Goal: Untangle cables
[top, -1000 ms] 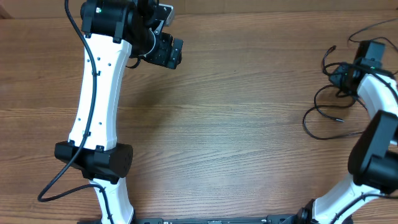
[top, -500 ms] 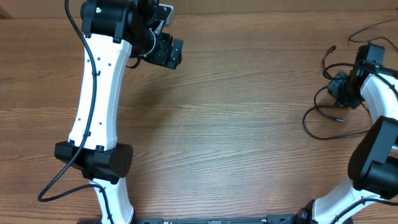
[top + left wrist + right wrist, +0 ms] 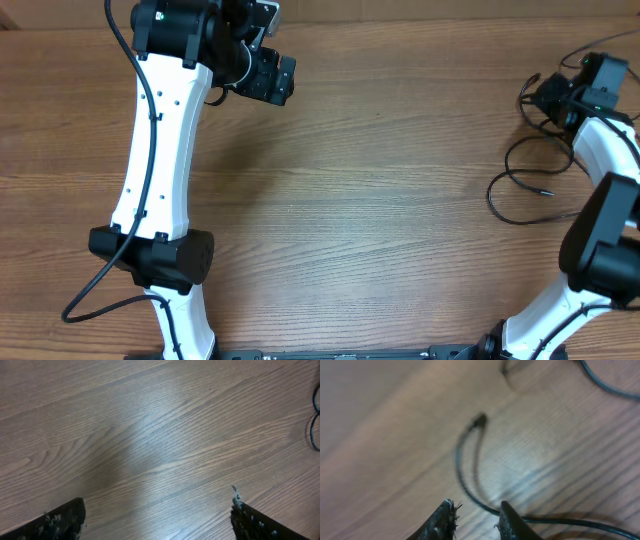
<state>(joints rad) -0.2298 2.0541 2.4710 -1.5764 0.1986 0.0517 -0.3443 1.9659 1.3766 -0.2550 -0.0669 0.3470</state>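
The cables (image 3: 507, 158) are thin black strands lying in loose loops on the wooden table at the far right, one ending in a plug tip (image 3: 536, 77). My right gripper (image 3: 552, 97) hangs over their far part. In the right wrist view its fingertips (image 3: 451, 519) stand a small gap apart, and my right gripper (image 3: 476, 510) is open. A curved cable (image 3: 457, 467) with a plug tip (image 3: 480, 420) runs down through that gap, lying on the table, not pinched. My left gripper (image 3: 275, 80) is far off at the upper left. My left gripper (image 3: 156, 510) is wide open over bare wood.
Another black strand (image 3: 600, 382) crosses the top right of the right wrist view. A bit of cable (image 3: 315, 425) shows at the right edge of the left wrist view. The white left arm (image 3: 160, 150) stands along the table's left side, the right arm (image 3: 600, 190) at the right edge.
My right gripper has moved toward the far edge of the table, over the upper cable loops, and its jaws have come apart. The left arm has barely moved.
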